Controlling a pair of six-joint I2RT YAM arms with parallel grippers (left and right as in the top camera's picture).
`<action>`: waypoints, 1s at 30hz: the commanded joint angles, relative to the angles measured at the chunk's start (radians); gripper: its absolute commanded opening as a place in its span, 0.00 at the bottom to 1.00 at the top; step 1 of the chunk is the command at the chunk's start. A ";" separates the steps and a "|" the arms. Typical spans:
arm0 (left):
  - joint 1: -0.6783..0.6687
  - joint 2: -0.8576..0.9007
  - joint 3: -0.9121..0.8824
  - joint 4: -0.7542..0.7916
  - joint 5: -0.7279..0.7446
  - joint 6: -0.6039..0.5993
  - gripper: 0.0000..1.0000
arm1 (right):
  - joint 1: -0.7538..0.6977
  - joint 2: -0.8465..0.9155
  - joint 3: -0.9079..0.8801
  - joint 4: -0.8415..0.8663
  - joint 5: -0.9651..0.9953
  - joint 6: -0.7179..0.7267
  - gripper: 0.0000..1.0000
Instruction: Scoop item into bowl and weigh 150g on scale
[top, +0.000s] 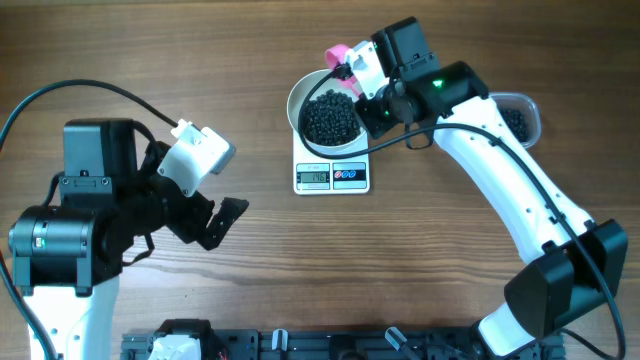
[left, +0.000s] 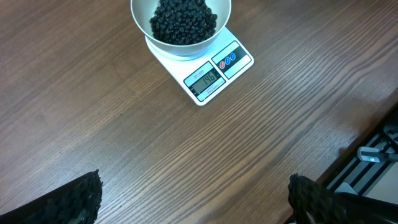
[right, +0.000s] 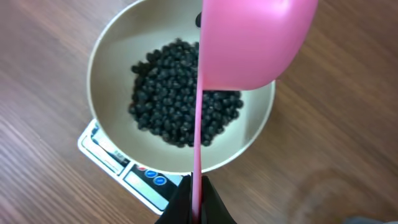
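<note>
Tabletop (top: 200, 60): brown wood, it carries all the things.
Left tool (left: 193, 208): it hangs over bare wood at the left side, well apart from the scale; the jaws stand fully wide and hold nothing.
Right tool (right: 198, 205): it is above the right rim of the bowl, and the jaws are closed tight on the thin handle of the pink scoop.
Scale (top: 332, 176): white and flat, near the middle of the tabletop, with the bowl standing on it; the display shows digits which I cannot read surely.
Bowl (top: 292, 105): round and white, upright.
Clear tub (top: 530, 105): at the right, half hidden behind the right arm, with some dark pieces inside.
Pink scoop (right: 249, 43): its cup is over the bowl's edge; I cannot tell if it is empty.
Black beans (top: 332, 118): a heap in the middle of the bowl.
</note>
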 joint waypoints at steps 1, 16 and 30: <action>0.007 -0.003 0.013 -0.001 0.015 0.019 1.00 | 0.000 -0.016 0.023 -0.008 -0.071 0.022 0.04; 0.007 -0.003 0.013 -0.001 0.015 0.019 1.00 | -0.011 -0.016 0.023 -0.023 -0.051 0.049 0.04; 0.007 -0.003 0.013 -0.001 0.015 0.019 1.00 | -0.012 -0.007 0.022 -0.038 0.012 0.016 0.04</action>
